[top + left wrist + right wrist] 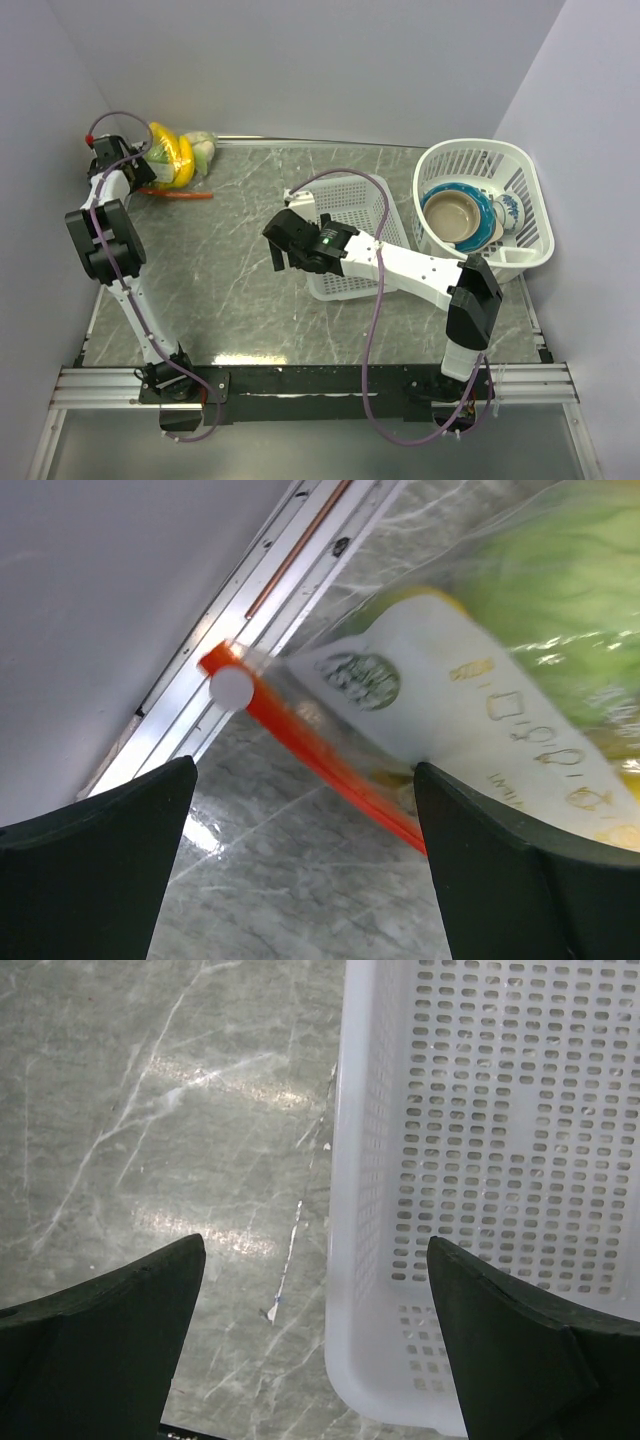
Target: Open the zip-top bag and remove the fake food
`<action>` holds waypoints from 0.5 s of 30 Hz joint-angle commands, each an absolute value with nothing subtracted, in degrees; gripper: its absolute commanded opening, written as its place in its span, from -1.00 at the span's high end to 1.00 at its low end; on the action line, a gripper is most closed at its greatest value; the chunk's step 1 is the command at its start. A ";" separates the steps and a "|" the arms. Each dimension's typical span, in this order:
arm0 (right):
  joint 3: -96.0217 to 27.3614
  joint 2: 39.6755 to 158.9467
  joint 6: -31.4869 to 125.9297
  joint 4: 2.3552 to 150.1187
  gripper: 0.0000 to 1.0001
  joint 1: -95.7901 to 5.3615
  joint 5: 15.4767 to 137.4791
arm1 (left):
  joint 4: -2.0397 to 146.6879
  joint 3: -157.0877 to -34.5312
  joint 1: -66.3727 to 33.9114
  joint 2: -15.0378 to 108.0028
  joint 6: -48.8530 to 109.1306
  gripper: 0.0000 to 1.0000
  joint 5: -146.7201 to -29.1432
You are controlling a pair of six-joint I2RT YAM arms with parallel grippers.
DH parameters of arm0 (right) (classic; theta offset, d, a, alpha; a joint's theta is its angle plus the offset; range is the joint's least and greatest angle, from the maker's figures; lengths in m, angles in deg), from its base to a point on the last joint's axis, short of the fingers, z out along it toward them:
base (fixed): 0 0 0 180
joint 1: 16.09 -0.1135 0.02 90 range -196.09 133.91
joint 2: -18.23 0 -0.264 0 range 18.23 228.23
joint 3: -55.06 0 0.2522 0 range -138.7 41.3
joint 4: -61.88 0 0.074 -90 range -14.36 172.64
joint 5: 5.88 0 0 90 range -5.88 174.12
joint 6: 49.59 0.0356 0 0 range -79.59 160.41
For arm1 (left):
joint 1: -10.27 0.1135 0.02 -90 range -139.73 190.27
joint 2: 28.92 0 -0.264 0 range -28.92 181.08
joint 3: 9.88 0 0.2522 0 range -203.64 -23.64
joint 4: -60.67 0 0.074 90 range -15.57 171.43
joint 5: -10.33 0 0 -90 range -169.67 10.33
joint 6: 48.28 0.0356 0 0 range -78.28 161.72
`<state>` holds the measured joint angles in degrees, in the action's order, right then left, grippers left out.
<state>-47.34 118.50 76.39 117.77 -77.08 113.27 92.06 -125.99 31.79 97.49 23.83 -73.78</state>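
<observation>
**Hovering at the bag's zip strip**

A grey marbled table (230,270) carries a white slotted basket (350,200) near its middle. The clear bag (185,160) lies at the far left corner with toy food (172,152) inside. The left pincer (305,780) is spread apart around the bag's orange strip (320,755). The right pincer (315,1245), also apart, hangs over the basket's edge.

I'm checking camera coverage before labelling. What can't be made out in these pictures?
Left wrist: zip-top bag cut off by the right edge; fake food blurred behind plastic.
Top: whether left gripper touches the bag, too small.
Right wrist: white basket cut off by frame edges.
</observation>
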 commanded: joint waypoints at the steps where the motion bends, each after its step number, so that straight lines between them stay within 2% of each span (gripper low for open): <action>1: -46.59 116.94 75.04 118.36 -1.00 -77.52 116.02 | 86.82 -124.10 32.68 97.20 21.86 -0.94 -72.82; 9: -46.32 115.87 74.07 119.14 -1.00 -79.89 119.62 | 79.36 -121.91 32.68 97.46 19.75 -0.94 -70.18; 15: -49.13 117.63 73.19 120.90 -1.00 -83.76 122.79 | 75.05 -121.81 32.77 98.87 18.69 -0.98 -77.63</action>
